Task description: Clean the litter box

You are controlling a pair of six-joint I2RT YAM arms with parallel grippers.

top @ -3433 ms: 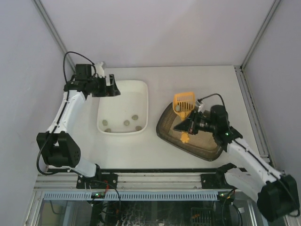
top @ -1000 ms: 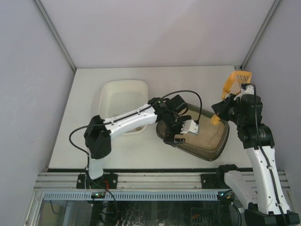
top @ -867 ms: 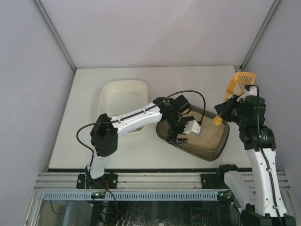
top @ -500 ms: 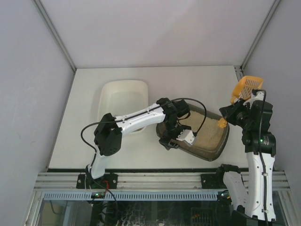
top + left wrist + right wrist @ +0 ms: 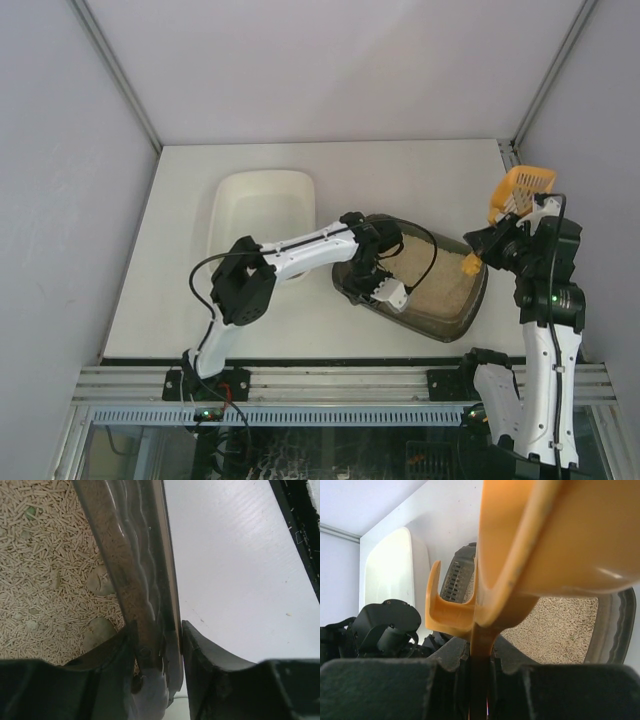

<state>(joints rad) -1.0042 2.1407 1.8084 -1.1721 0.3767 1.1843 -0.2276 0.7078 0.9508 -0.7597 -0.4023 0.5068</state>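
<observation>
The litter box [image 5: 452, 328] sat on the tabletop [image 5: 400, 180] beside the white tub [image 5: 262, 178], its wall pinched in the left tool [image 5: 155, 645]. The right tool [image 5: 480, 666] clamped the orange scoop [image 5: 520, 185] aloft. Lifted by that thin rim, the box could slip and spill litter [image 5: 50, 555].

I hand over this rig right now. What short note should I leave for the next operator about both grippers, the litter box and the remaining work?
Left gripper: shut on the litter box, one jaw on each side of its near rim.
Right gripper: shut on the handle of the orange scoop, which is raised beyond the box's far-right corner.
White tub: left of the box.
Done: scoop in hand, box gripped.
Left: several lumps lie in the litter beside the gripped rim; the next step is probably to scoop them out into the tub.
</observation>
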